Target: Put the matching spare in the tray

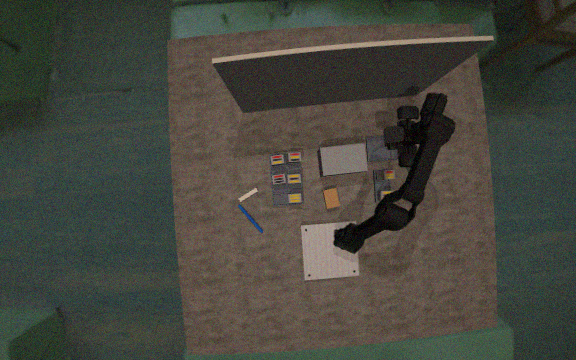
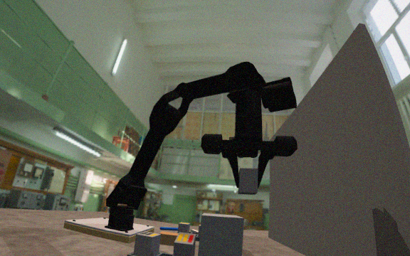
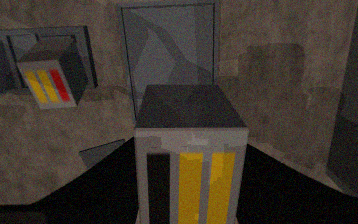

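Spare block (image 2: 248, 181) (image 3: 191, 175), striped black and yellow, is up high, squeezed in the partly open gripper (image 2: 248, 185) (image 3: 183, 142).

Jaws (image 2: 248, 185) (both 2) clamped, aloft.
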`<action>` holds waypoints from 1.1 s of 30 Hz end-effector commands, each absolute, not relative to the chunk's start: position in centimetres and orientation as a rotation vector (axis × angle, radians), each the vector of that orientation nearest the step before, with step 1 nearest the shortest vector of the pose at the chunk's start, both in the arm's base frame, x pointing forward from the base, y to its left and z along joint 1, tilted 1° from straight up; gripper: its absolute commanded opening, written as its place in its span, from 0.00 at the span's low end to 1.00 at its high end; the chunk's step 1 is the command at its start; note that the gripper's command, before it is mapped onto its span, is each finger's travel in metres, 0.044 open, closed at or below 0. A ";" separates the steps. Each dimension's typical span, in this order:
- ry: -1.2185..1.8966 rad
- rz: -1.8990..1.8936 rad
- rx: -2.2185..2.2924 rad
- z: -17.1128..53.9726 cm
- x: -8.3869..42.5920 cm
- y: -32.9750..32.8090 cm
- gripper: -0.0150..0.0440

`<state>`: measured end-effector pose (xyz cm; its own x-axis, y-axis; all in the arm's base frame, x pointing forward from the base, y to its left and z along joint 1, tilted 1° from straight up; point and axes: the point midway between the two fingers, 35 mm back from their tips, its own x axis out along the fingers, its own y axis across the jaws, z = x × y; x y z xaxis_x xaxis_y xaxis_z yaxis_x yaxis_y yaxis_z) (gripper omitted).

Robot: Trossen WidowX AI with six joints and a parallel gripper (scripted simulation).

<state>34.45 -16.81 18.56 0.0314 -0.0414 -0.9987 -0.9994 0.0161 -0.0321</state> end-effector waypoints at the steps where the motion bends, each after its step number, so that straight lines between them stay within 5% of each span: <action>1: 1.220 1.163 -1.243 18.1 34.5 -16.8 0.25; 33: 1.220 1.162 -1.243 16.0 34.9 -17.1 0.25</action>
<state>34.93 -17.10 16.36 0.0318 -0.0416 -0.9986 -0.9993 0.0161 -0.0325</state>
